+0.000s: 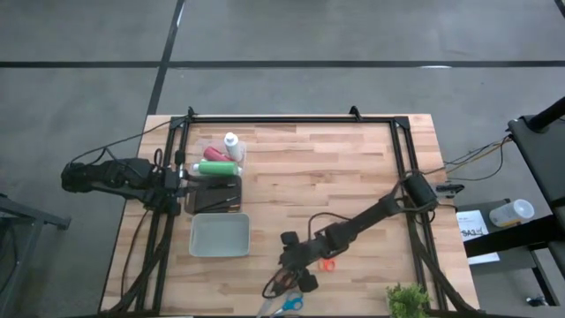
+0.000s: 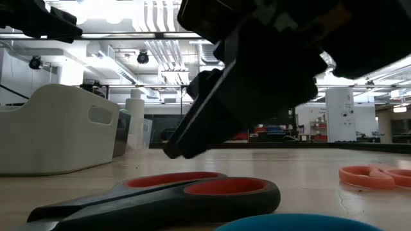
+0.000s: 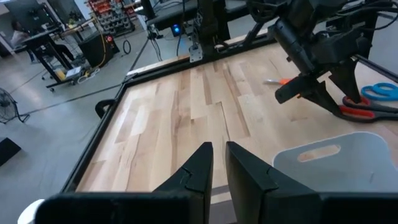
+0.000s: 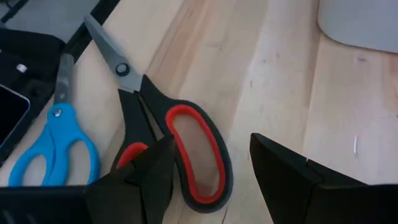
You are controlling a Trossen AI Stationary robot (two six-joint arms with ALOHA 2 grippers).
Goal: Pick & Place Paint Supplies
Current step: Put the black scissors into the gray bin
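Wooden butcher-block table point(image 1: 344, 177) inside a black frame. The paint supplies sit at its left side: a green paint bottle point(image 1: 216, 168) lying on its side, a red paint bottle point(image 1: 214, 154) just behind it, and a white paint bottle point(image 1: 232, 143) upright beside those. All three rest just past a dark rectangular tray point(image 1: 214, 196); brushes cannot be made out.

Near the tray, toward the front edge, a pale grey-white plastic bin point(image 1: 219, 235) stands open.

Left gripper point(image 3: 217, 163) hangs at the table's left edge by the bottles and tray, fingers close together with a narrow gap, nothing between them.

Right gripper point(image 4: 208, 165) is low over the front centre of the table, fingers apart and empty, directly above the black-and-red-handled scissors point(image 4: 180, 149). Blue-handled scissors point(image 4: 53, 140) lie just beside those, at the front edge. Small orange-handled scissors point(image 1: 327, 263) lie near the right gripper.

A green leafy plant point(image 1: 408, 300) sits at the front right corner.
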